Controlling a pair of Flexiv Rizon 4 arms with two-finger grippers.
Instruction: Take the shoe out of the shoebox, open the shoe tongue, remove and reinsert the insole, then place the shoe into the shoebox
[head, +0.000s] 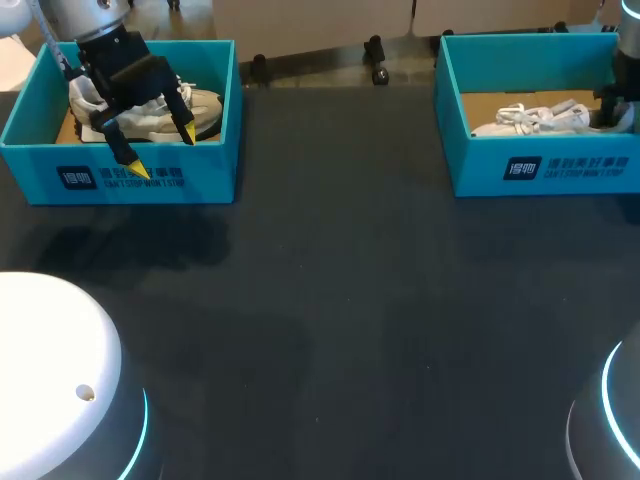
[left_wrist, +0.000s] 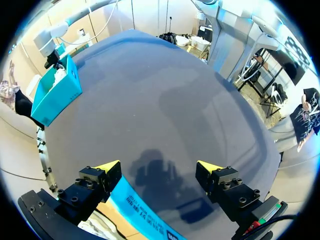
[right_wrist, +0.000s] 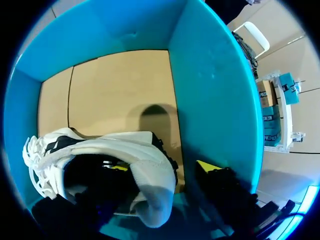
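Shoe (right_wrist: 125, 145) first: my right gripper (right_wrist: 162, 169) straddles its heel collar, no longer pinching. Seems light, floppy up top; I'd grab that stiffer heel. Left gripper (head: 160, 148) hangs spread, empty.

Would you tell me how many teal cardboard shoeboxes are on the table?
2. One teal cardboard shoebox stands far left, under the left gripper; the other shoebox far right, with the right gripper inside.

Black two-finger left gripper (head: 160, 150) with yellow tips tilts downward, its fingers spread wide apart. Matching right gripper (right_wrist: 162, 167) points downward, its fingers also parted.
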